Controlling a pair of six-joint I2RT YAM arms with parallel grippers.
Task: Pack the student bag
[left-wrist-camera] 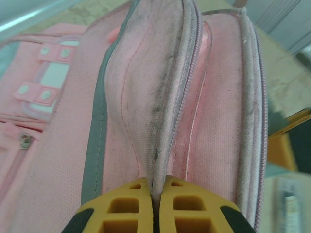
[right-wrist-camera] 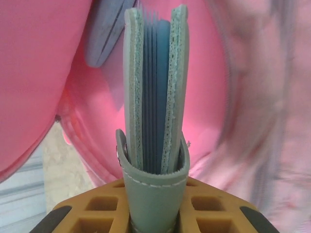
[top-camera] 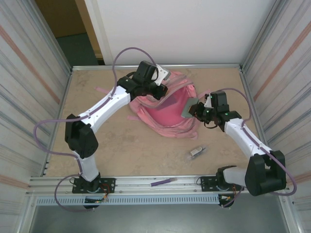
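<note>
The pink student bag [top-camera: 167, 109] lies in the middle of the table with its mouth pulled open. My left gripper [top-camera: 159, 81] is at the bag's far top edge. In the left wrist view it [left-wrist-camera: 156, 188] is shut on the bag's grey-pink zipper rim [left-wrist-camera: 167, 111], lifting it into a ridge. My right gripper [top-camera: 198, 110] is at the bag's right side, shut on a green wallet-like case [top-camera: 189, 108]. In the right wrist view the case [right-wrist-camera: 154, 97] stands edge-on between the yellow fingers [right-wrist-camera: 97, 206], pointing into the pink interior [right-wrist-camera: 204, 97]. A blue-grey pouch [right-wrist-camera: 104, 34] shows inside.
A small grey-white object [top-camera: 197, 152] lies on the table in front of the bag, to the right. A purple strip [top-camera: 163, 182] rests on the front rail. Metal-framed walls enclose the table on three sides.
</note>
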